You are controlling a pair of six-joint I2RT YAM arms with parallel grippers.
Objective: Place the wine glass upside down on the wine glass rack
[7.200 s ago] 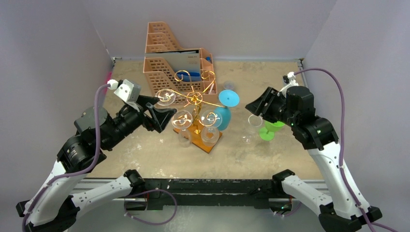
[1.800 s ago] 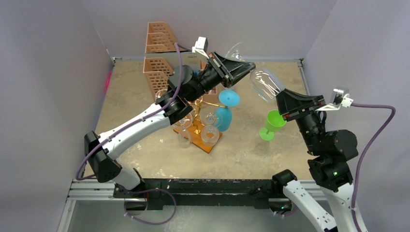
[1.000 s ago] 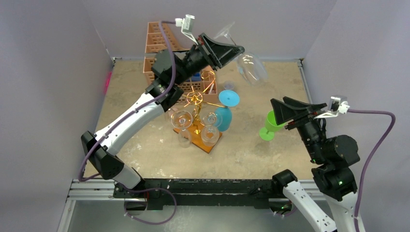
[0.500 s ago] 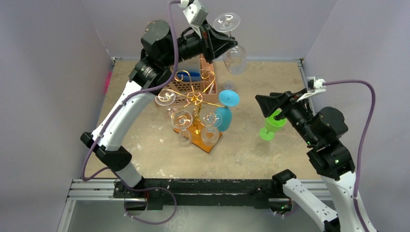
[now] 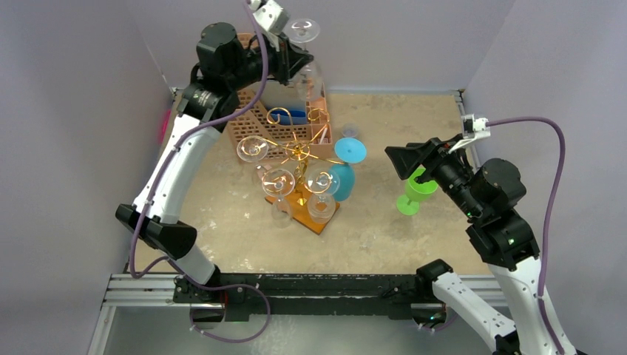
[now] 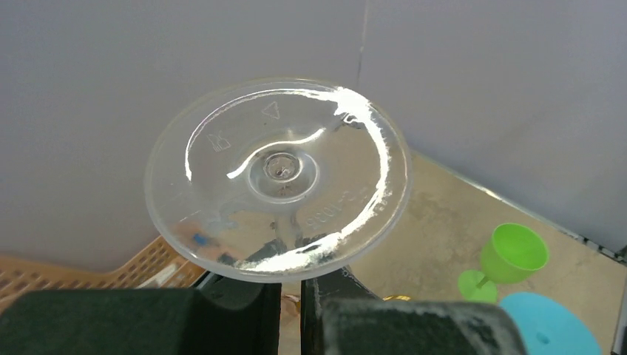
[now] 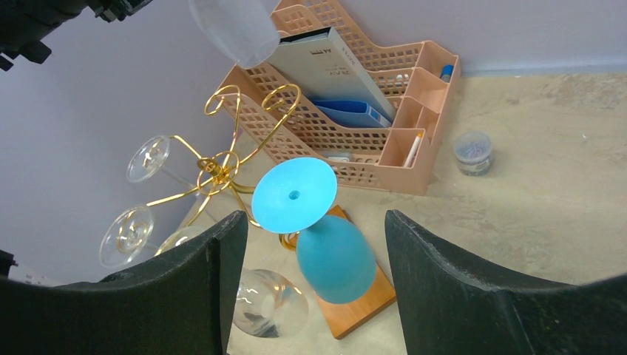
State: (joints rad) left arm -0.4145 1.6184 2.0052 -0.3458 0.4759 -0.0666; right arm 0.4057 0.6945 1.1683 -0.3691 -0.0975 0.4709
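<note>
Gold wire forms the wine glass rack (image 5: 298,151), fixed on a brown wood base. It sits below the left tool (image 5: 299,55) and toward the arm bases, well apart from it.

Left tool: clenched on the stem of the clear wine glass (image 5: 310,76). Glass orientation: inverted, w/ foot above the fingers and bowl hanging below them. In the left wrist view we see the round foot facing the camera and both fingers (image 6: 133,322) closed beneath it; the stem itself is hidden by the foot. Tool and glass are high over the table (image 5: 414,118), approx. above the peach file organizer (image 5: 251,127). We find no contact between glass and rack.

Rack load: several clear glasses and one blue glass (image 5: 342,180), all hung foot-up.

Right tool (image 5: 399,159): released, jaws wide, nothing between them. A green glass (image 5: 415,194) stands upright on the table just beneath this tool. The rack lies to its left.
</note>
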